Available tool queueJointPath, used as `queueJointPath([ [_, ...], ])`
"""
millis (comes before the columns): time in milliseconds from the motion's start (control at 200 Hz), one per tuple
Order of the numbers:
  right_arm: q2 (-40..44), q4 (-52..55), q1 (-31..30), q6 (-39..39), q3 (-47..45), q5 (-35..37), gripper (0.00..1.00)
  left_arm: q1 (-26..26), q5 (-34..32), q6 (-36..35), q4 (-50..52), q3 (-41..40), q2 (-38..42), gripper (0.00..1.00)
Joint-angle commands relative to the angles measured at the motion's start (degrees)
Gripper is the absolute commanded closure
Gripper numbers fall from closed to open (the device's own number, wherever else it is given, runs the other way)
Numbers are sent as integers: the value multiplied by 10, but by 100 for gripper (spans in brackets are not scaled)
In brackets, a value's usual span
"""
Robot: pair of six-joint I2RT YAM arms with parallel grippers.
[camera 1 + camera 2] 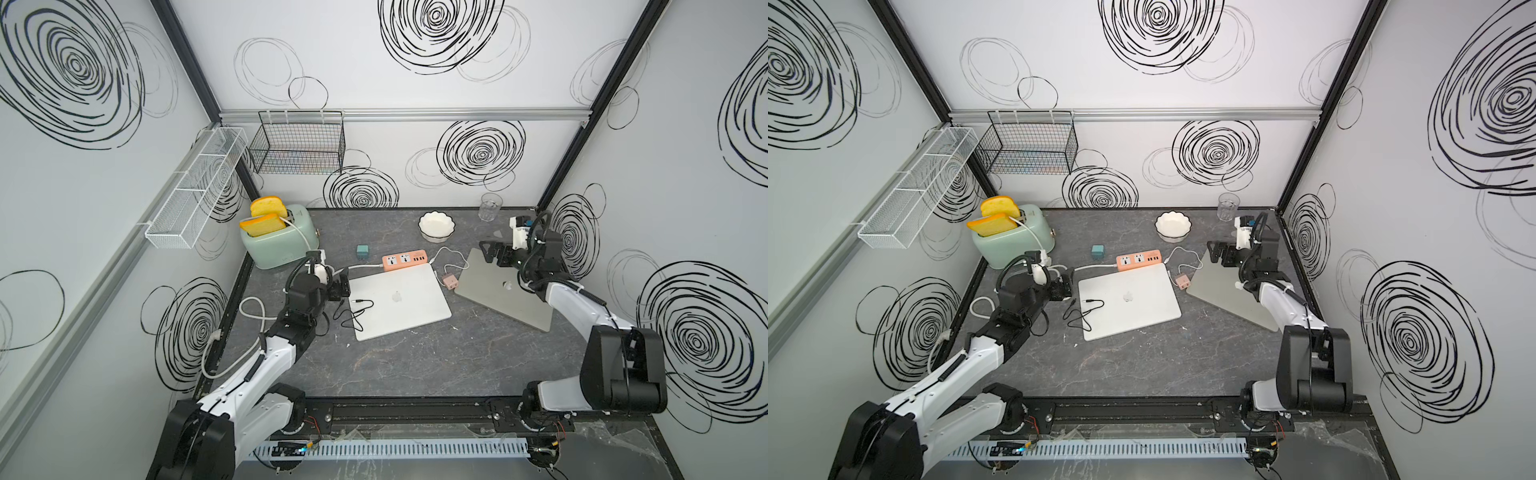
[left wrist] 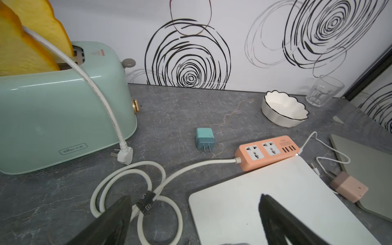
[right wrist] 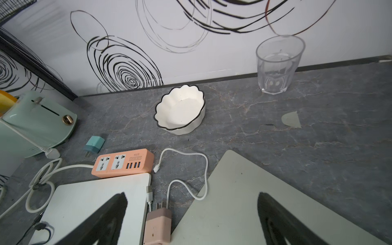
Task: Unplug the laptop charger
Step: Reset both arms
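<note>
Left pincer (image 2: 195,195): released, jaws spread wide with nothing clamped; it hovers at the white laptop's (image 1: 399,307) edge nearest the left arm, above the coiled strip cord (image 2: 135,191).
Right pincer (image 3: 193,192): released, jaws wide, gripping nothing; it hangs over the gap between the 2 laptops, at the far corner of the grey laptop (image 1: 505,291).
Laptop charger (image 3: 158,224): pink block lying on the table (image 1: 415,365) in the gap between the 2 laptops, prongs bare and pointing toward the power strip (image 1: 405,260), out of its sockets.
Charger cable (image 3: 206,169): white, looping on the table between strip and grey laptop; 1 end lies loose just beside the strip's USB end.
Power strip: peach, lying along the white laptop's far edge, touching it or just beside it.
Teal adapter (image 1: 363,251): on the table between toaster and strip, prongs showing.
Toaster (image 1: 282,241): mint green, 2 yellow bread slices (image 1: 266,216) standing in it, its white cord draped over the top.
Bowl (image 1: 436,226): white, scalloped, upright near the back wall.
Glass (image 1: 490,206): clear, upright, beside the bowl.
Black cable (image 1: 359,309): thin, lying partly on the white laptop's lid.
</note>
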State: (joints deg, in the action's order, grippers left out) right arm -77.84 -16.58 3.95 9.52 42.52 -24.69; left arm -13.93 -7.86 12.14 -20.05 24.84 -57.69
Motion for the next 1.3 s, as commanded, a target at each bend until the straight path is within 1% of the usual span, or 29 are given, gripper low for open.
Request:
queueJointPath([
  [0,42,-229,25,-48,-114,-8,1,27,-18,-10,-119,-19,-17,3],
  [45,39,-237,32,-57,-133,12,1,39,-19,-10,-130,-21,-33,3],
  [100,32,-261,54,-52,-152,-24,1,53,-5,-13,-133,-20,-52,3],
  [150,31,-295,62,-55,-172,-49,1,62,8,-18,-158,-20,-65,3],
  [255,10,-274,53,-73,-175,-27,1,85,5,-19,-192,-31,-91,3],
  [285,-6,-265,49,-77,-173,-18,1,105,8,-13,-180,-23,-98,3],
  [310,-21,-264,48,-77,-173,-19,1,118,10,-18,-197,-29,-105,3],
  [365,-56,-289,46,-63,-181,-19,1,134,-7,-40,-241,-46,-120,3],
  [440,-86,-353,46,-41,-199,-17,1,145,-15,-52,-259,-54,-151,3],
  [490,-85,-297,46,-67,-174,-18,1,147,-10,-39,-316,-79,-168,3],
  [530,-88,-346,51,-81,-189,-41,1,147,-5,-34,-355,-88,-177,3],
  [555,-85,-364,59,-84,-197,-50,1,147,7,-48,-368,-92,-177,2],
  [590,-86,-395,70,-68,-211,-43,1,142,12,-70,-428,-110,-186,3],
  [660,-95,-445,85,-40,-229,-34,1,141,39,-79,-521,-139,-225,3],
  [690,-97,-426,79,-48,-220,-33,1,132,62,-100,-534,-140,-242,3],
  [735,-100,-404,60,-72,-209,-20,1,116,51,-113,-583,-137,-281,3],
  [795,-103,-402,23,-104,-209,13,1,112,40,-116,-509,-122,-257,3],
  [820,-94,-389,8,-113,-210,42,1,106,25,-119,-522,-125,-261,3],
  [840,-84,-387,-6,-118,-216,81,1,102,17,-120,-542,-130,-269,3],
  [885,-73,-465,-34,-111,-263,191,1,100,9,-120,-538,-129,-265,3],
  [910,-76,-519,-32,-100,-296,216,1,99,4,-119,-524,-126,-260,3],
  [945,-97,-636,-24,-93,-339,202,1,98,2,-120,-538,-130,-265,3],
  [975,-114,-680,-24,-88,-352,207,1,97,1,-120,-539,-131,-265,3],
  [1000,-108,-657,-25,-90,-344,212,1,98,1,-119,-531,-128,-262,3],
  [1055,-79,-537,-28,-95,-307,214,1,99,2,-118,-533,-128,-265,3],
  [1131,-103,-575,-24,-90,-306,207,1,99,2,-118,-532,-127,-265,3],
  [1196,-85,-529,-25,-95,-296,205,1,99,2,-118,-531,-126,-265,3],
  [1251,-93,-543,-24,-96,-297,197,1,99,2,-118,-532,-128,-264,3],
  [1296,-88,-533,-24,-97,-296,195,1,99,2,-118,-531,-128,-264,3],
])
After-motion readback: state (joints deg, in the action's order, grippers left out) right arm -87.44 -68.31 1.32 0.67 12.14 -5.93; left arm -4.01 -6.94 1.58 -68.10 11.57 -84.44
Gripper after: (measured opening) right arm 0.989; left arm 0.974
